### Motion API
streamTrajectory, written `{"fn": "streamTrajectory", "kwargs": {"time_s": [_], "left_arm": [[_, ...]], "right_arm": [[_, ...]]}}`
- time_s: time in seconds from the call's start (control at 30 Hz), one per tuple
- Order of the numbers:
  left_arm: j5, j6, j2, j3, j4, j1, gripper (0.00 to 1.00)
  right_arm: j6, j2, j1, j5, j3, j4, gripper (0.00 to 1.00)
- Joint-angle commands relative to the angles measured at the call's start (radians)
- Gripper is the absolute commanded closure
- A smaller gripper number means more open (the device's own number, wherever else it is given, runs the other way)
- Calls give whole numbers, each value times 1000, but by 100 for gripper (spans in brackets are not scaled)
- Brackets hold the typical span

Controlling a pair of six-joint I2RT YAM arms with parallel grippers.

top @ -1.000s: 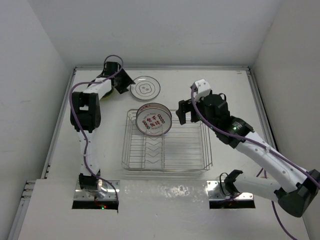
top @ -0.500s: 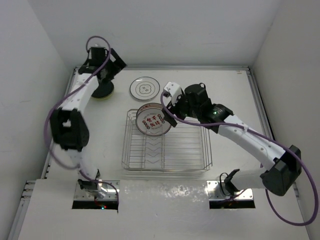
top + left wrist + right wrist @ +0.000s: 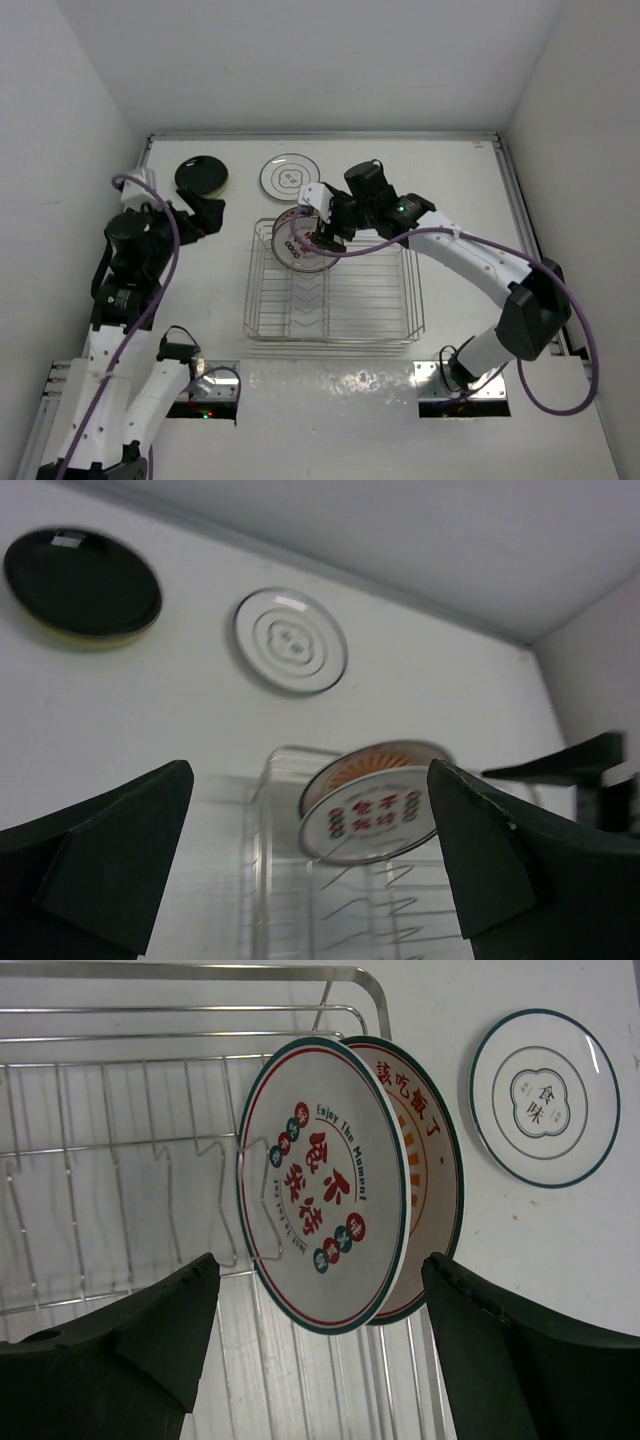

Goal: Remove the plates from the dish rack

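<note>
Since my right gripper, jaws apart, straddled both round white red-patterned plates centre-frame, closing risked lifting two; left gripper gaped empty.

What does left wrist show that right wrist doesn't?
Left wrist only: the black round plate lying on a lime-green plate, flat on the table. Right wrist only: the red lettering on the white upright front plate, legible, and the centre print of the flat ringed plate. Both: the silver wire dish rack, that front plate with the orange-patterned plate upright behind it, and the white round plate with concentric rings flat on the table outside the rack.
</note>
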Motion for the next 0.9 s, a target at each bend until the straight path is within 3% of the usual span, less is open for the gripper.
{"fn": "streamTrajectory", "kwargs": {"time_s": [0.0,0.07,0.17,0.27,0.53,0.77,0.87], "left_arm": [[-74,118,-62,-140,-40,5,0],[-107,103,-94,-167,-35,5,0],[-36,115,-96,-174,3,5,0],[-7,124,-64,-170,-12,5,0],[22,126,-85,-185,6,5,0],[40,127,-70,-184,11,3,0],[40,127,-70,-187,11,5,0]], "right_arm": [[-91,46,-1,-19,64,-10,20],[-96,55,-3,-12,60,14,20],[-109,75,-4,-9,57,34,22],[-117,115,-7,-16,83,14,31],[-134,169,-32,-23,84,36,41],[-112,167,-41,-71,77,52,71],[-99,163,-41,-74,66,80,78]]}}
